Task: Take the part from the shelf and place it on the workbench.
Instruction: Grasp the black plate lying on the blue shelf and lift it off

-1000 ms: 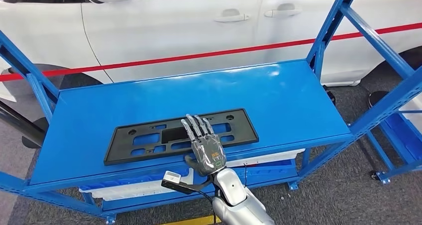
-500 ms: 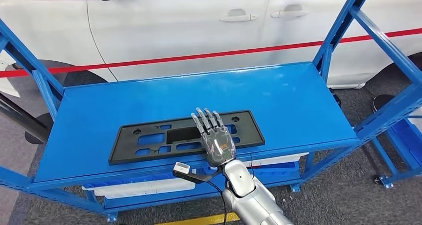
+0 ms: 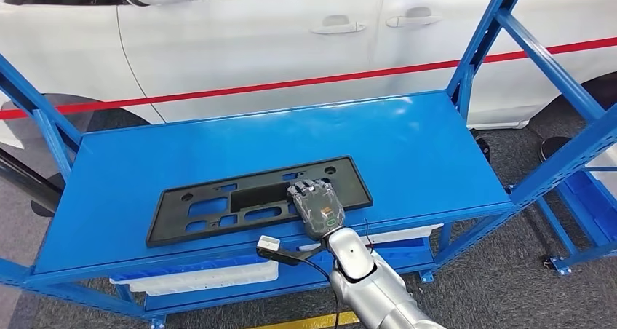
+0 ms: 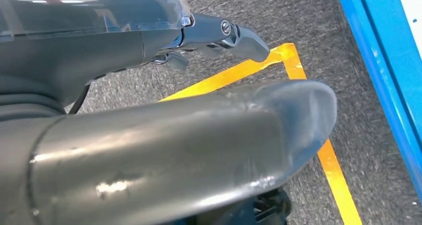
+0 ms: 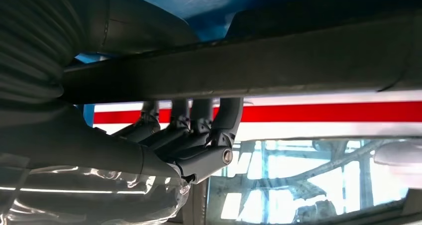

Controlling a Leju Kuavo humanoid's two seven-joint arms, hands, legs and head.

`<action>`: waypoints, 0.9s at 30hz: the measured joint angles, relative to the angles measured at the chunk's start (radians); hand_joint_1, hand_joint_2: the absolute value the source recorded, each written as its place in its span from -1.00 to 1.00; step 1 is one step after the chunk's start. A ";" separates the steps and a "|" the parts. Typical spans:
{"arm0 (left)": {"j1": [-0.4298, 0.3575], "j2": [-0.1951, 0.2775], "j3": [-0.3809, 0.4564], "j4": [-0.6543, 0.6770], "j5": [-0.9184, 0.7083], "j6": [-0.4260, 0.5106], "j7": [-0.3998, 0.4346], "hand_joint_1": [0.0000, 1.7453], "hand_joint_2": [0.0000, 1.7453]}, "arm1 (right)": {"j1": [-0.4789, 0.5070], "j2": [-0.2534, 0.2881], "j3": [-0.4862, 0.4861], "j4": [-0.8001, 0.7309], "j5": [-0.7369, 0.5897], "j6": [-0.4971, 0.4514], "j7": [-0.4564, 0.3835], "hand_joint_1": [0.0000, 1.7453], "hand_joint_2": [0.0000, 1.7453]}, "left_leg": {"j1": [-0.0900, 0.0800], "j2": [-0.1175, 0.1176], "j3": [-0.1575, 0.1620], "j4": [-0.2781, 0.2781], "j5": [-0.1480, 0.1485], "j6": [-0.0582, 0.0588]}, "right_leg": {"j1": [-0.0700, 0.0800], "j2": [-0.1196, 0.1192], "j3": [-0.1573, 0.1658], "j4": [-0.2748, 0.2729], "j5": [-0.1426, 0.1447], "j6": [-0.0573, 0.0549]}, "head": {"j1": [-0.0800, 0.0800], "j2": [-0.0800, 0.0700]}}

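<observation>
Where fingers curl through its slot, right robot hand (image 3: 318, 207) grips black part (image 3: 218, 209) | shelf (image 3: 422, 151) | left robot hand (image 4: 164, 46): grasp unclear

You have one black part (image 3: 255, 201) on one blue shelf (image 3: 407, 140), one white car (image 3: 255, 38) behind it, and two hands: right (image 3: 318, 207), left (image 4: 149, 135).

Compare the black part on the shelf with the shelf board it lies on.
The black part is a matte plate pierced by cut-outs; the blue shelf board is a glossy, solid sheet. The part is much smaller and lies at a slight angle to the board's front edge. The right hand has its fingers curled onto the part, not the board. Both are flat and rectangular.
</observation>
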 joint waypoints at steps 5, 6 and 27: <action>0.003 0.000 0.003 0.000 0.000 0.000 -0.004 -1.00 -1.00 | -0.005 -0.009 0.000 0.001 -0.004 0.008 0.001 0.90 1.00 | 0.007 0.001 0.011 -0.028 0.011 0.019 | -0.003 0.001 -0.015 0.038 -0.029 0.027 | 0.003 0.000; 0.002 0.000 0.003 0.000 0.000 0.000 -0.005 -1.00 -1.00 | -0.005 -0.012 0.000 0.002 -0.004 0.009 0.001 0.90 1.00 | 0.008 0.002 0.012 -0.031 0.014 0.022 | -0.006 0.001 -0.039 0.088 -0.058 0.031 | 0.004 0.000; 0.020 -0.008 0.037 0.000 0.011 0.002 -0.030 -1.00 -1.00 | 0.053 -0.016 -0.007 -0.122 -0.457 0.028 -0.248 1.00 1.00 | 0.010 -0.001 -0.070 0.192 -0.081 -0.026 | -0.008 0.002 0.007 -0.009 0.005 -0.009 | -0.001 0.000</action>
